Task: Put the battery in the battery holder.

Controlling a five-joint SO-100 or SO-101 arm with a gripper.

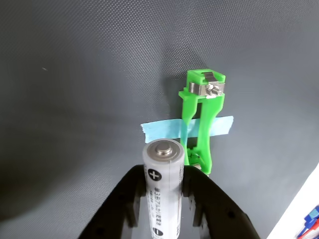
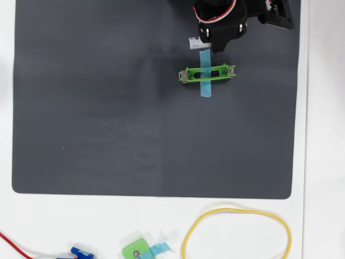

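Note:
My gripper (image 1: pixel 164 181) is shut on the battery (image 1: pixel 162 199), a white-silver cylinder with printed text, its nubbed plus end toward the wrist camera. The battery holder (image 1: pixel 205 104), a long green frame with metal contacts, lies just beyond and slightly right of the battery, fixed to the mat by light blue tape (image 1: pixel 159 129). In the overhead view the gripper (image 2: pixel 207 43) is at the top, just above the holder (image 2: pixel 186 75). One end of the battery (image 2: pixel 195 42) pokes out to the left of the gripper. The holder's slot is empty.
The dark grey mat (image 2: pixel 108 108) covers most of the white table. Below the mat lie a yellow cable loop (image 2: pixel 237 234), a small squarish green piece with blue tape (image 2: pixel 137 251), a blue connector (image 2: pixel 81 252) and a red wire (image 2: pixel 13 245).

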